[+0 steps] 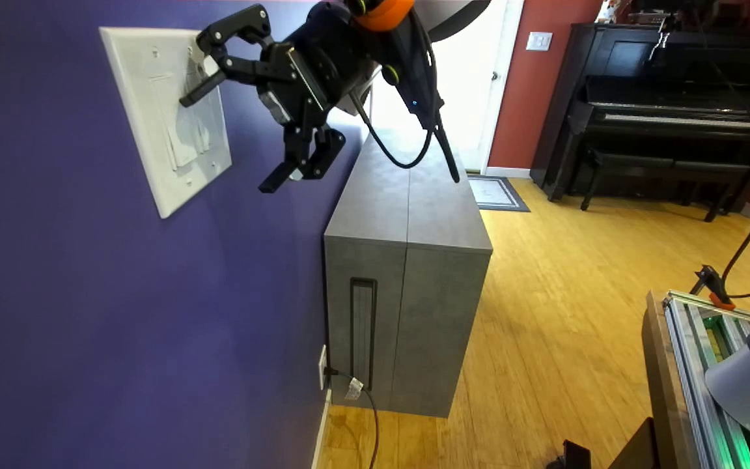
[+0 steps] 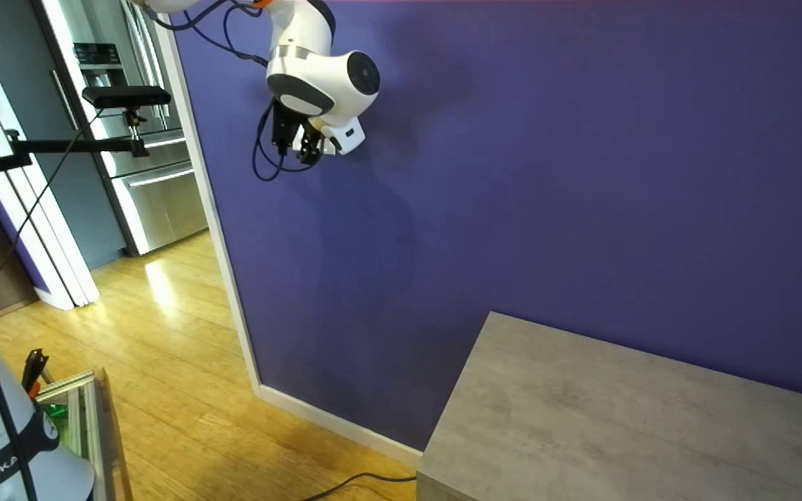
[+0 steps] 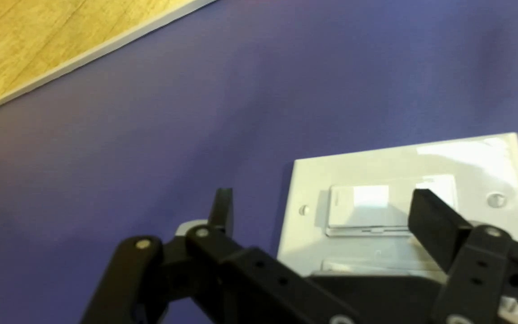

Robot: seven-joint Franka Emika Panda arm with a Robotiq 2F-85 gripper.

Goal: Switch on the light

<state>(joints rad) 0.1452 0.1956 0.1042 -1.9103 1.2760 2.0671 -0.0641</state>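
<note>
Switch plate (image 1: 165, 124) partly hidden, piano (image 1: 681, 98) cut off

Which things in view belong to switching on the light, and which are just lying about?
For the job:
claw
double-rocker wall plate

Just around:
grey cabinet
black piano
bench
floor mat
background white switch plate

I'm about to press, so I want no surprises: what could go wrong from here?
The open pincer has one finger in front of the switch plate and the other finger past its edge; that one might scrape the wall.
The two rockers sit side by side, so a slightly off press could hit the wrong one, or both.
A cable loop hangs down in an exterior view and might snag.
</note>
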